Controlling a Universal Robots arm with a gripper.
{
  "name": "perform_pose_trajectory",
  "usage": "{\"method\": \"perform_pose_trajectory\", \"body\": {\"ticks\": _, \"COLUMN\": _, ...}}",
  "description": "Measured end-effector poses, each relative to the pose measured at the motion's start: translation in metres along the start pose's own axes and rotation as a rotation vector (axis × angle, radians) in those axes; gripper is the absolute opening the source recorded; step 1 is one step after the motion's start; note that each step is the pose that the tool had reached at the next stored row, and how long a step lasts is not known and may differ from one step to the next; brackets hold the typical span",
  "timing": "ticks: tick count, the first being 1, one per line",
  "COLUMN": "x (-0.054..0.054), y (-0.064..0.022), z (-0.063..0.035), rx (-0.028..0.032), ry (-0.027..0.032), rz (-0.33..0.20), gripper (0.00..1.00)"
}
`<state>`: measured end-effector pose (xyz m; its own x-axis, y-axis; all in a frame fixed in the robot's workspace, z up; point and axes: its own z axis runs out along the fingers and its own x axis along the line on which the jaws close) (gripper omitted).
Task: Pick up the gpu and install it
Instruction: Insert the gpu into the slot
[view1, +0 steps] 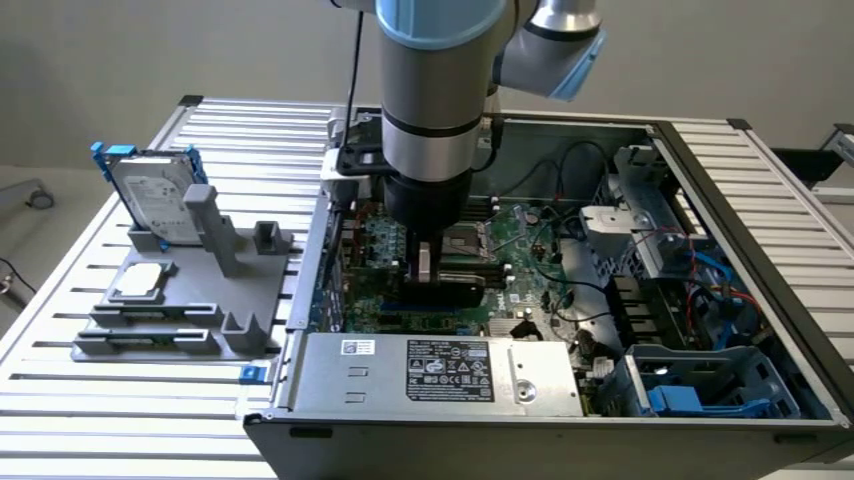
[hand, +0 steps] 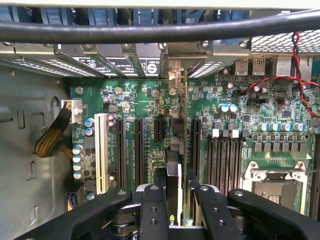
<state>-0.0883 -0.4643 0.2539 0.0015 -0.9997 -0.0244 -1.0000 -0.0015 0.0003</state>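
Slatted counter (view1: 160, 420), open case (view1: 747, 200): the claw (hand: 180, 200) is clamped on the gpu (hand: 175, 175).
The gpu stands edge-on, low over the motherboard (hand: 135, 95) and in line with a slot; whether it is seated I cannot tell. It looks light, stiff, thin and fragile, best held by its flat faces, clear of the connector edge.

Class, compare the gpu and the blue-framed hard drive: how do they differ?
The gpu is inside the computer case, over the motherboard; the hard drive stands outside on the grey rack. The claw grips the gpu; the hard drive is untouched. Both stand on edge.
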Motion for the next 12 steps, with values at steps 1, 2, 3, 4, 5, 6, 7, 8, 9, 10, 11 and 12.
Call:
{"method": "perform_pose_trajectory", "body": {"ticks": 1, "x": 0.0, "y": 0.0, "z": 0.0002, "rx": -0.0009, "ry": 0.0, "rz": -0.001, "gripper": 0.27}}
{"method": "perform_pose_trajectory", "body": {"ticks": 2, "x": 0.0, "y": 0.0, "z": 0.0003, "rx": -0.0017, "ry": -0.0001, "rz": -0.001, "gripper": 0.27}}
{"method": "perform_pose_trajectory", "body": {"ticks": 3, "x": 0.0, "y": 0.0, "z": 0.0004, "rx": -0.0025, "ry": 0.0, "rz": -0.002, "gripper": 0.27}}
{"method": "perform_pose_trajectory", "body": {"ticks": 4, "x": 0.0, "y": 0.0, "z": 0.0006, "rx": -0.0032, "ry": -0.0001, "rz": -0.002, "gripper": 0.27}}
{"method": "perform_pose_trajectory", "body": {"ticks": 5, "x": 0.0001, "y": 0.0, "z": 0.0008, "rx": -0.0039, "ry": -0.0001, "rz": -0.003, "gripper": 0.27}}
{"method": "perform_pose_trajectory", "body": {"ticks": 6, "x": 0.0001, "y": 0.0, "z": 0.001, "rx": -0.0046, "ry": -0.0001, "rz": -0.004, "gripper": 0.27}}
{"method": "perform_pose_trajectory", "body": {"ticks": 7, "x": 0.0002, "y": 0.0, "z": 0.0013, "rx": -0.005, "ry": -0.0003, "rz": -0.005, "gripper": 0.27}}
{"method": "perform_pose_trajectory", "body": {"ticks": 8, "x": 0.0002, "y": 0.0, "z": 0.0017, "rx": -0.0056, "ry": -0.0004, "rz": -0.006, "gripper": 0.27}}
{"method": "perform_pose_trajectory", "body": {"ticks": 9, "x": 0.0002, "y": 0.0, "z": 0.0021, "rx": -0.0061, "ry": -0.0004, "rz": -0.007, "gripper": 0.27}}
{"method": "perform_pose_trajectory", "body": {"ticks": 10, "x": 0.0003, "y": 0.0, "z": 0.0024, "rx": -0.0067, "ry": -0.0004, "rz": -0.008, "gripper": 0.27}}
{"method": "perform_pose_trajectory", "body": {"ticks": 11, "x": 0.0003, "y": 0.0, "z": 0.0026, "rx": -0.0073, "ry": -0.0005, "rz": -0.01, "gripper": 0.27}}
{"method": "perform_pose_trajectory", "body": {"ticks": 12, "x": 0.0003, "y": 0.0, "z": 0.0027, "rx": -0.0077, "ry": -0.0008, "rz": -0.01, "gripper": 0.27}}
